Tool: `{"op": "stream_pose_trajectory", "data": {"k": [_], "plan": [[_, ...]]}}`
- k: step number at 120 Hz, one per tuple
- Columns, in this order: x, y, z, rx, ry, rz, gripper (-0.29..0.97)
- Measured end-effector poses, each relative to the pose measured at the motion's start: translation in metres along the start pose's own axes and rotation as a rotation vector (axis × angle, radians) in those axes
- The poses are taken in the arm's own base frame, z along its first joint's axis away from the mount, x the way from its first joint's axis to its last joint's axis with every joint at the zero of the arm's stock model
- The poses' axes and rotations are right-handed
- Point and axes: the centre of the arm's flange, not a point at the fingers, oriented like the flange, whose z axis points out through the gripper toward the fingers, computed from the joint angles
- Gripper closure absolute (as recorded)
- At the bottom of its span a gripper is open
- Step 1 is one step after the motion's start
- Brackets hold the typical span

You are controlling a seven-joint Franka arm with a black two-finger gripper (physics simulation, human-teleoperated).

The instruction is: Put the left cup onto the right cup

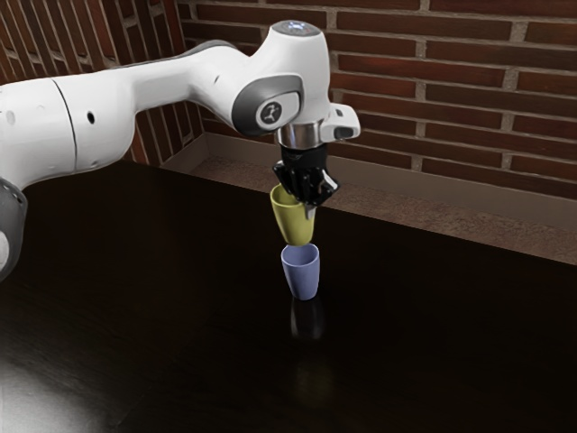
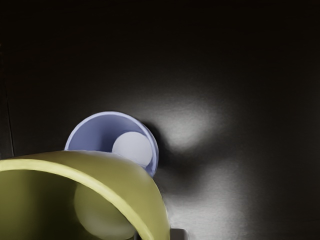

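A yellow-green cup (image 1: 293,222) hangs upright in my black gripper (image 1: 306,200), which is shut on its rim. Its base sits just above the mouth of a pale blue cup (image 1: 301,271) that stands upright on the dark table (image 1: 135,298). Whether the two cups touch I cannot tell. In the wrist view the yellow-green cup (image 2: 100,190) looms large under my hand, and the blue cup (image 2: 107,135) shows its open mouth just past the yellow rim, partly covered by it.
A brick wall (image 1: 433,81) with a low ledge (image 1: 433,203) runs behind the table. The dark glossy tabletop stretches on all sides of the cups.
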Motion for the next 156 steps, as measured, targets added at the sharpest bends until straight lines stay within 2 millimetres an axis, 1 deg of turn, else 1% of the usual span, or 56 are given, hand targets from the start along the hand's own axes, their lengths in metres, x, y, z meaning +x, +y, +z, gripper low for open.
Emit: {"op": "stream_pose_trajectory", "data": {"k": [16,46,100,156], "plan": [[0.002,-0.003,0.002,0.007,0.005,-0.002,0.79],[0.012,-0.007,0.003,0.017,0.029,0.001,0.79],[0.014,-0.008,0.007,0.019,0.03,0.007,0.79],[0.016,-0.008,0.029,0.013,-0.001,0.01,0.79]]}}
